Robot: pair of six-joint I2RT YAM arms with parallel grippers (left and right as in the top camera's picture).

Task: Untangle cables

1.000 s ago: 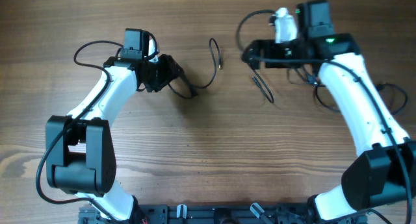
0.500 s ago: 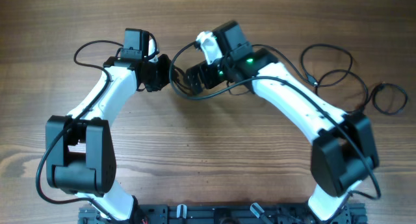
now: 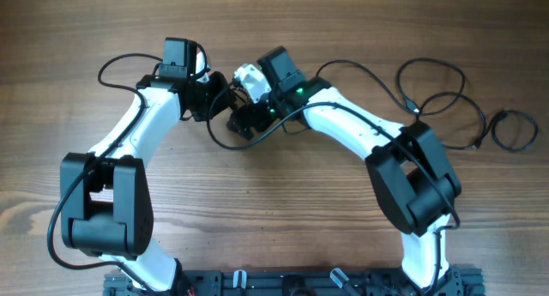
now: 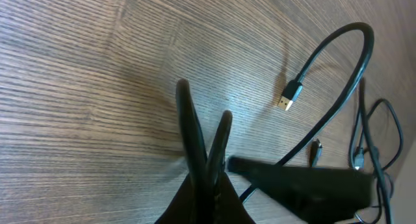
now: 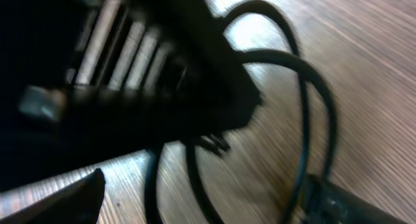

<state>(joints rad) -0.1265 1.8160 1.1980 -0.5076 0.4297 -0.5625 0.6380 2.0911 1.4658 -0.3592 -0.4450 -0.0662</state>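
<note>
A thin black cable (image 3: 227, 147) curls on the wood just below both grippers. My left gripper (image 3: 220, 95) is shut on that cable, fingers (image 4: 185, 120) pressed together. From its grip the cable (image 4: 338, 87) arcs up and back down to a USB plug (image 4: 289, 97). My right gripper (image 3: 241, 121) sits right against the left one and is open, with two strands of the cable (image 5: 195, 178) running between its fingers (image 5: 338, 201). In the right wrist view the left gripper (image 5: 136, 81) fills the top left. More cables (image 3: 413, 105) lie loose at the far right.
The right arm (image 3: 360, 124) stretches across the middle of the table from the right. A small coil of cable (image 3: 492, 129) lies near the right edge. The left arm's own thick wire (image 3: 110, 64) loops at the upper left.
The right arm has swung left from the far right cables to the left gripper. The left gripper has shut on the cable.
</note>
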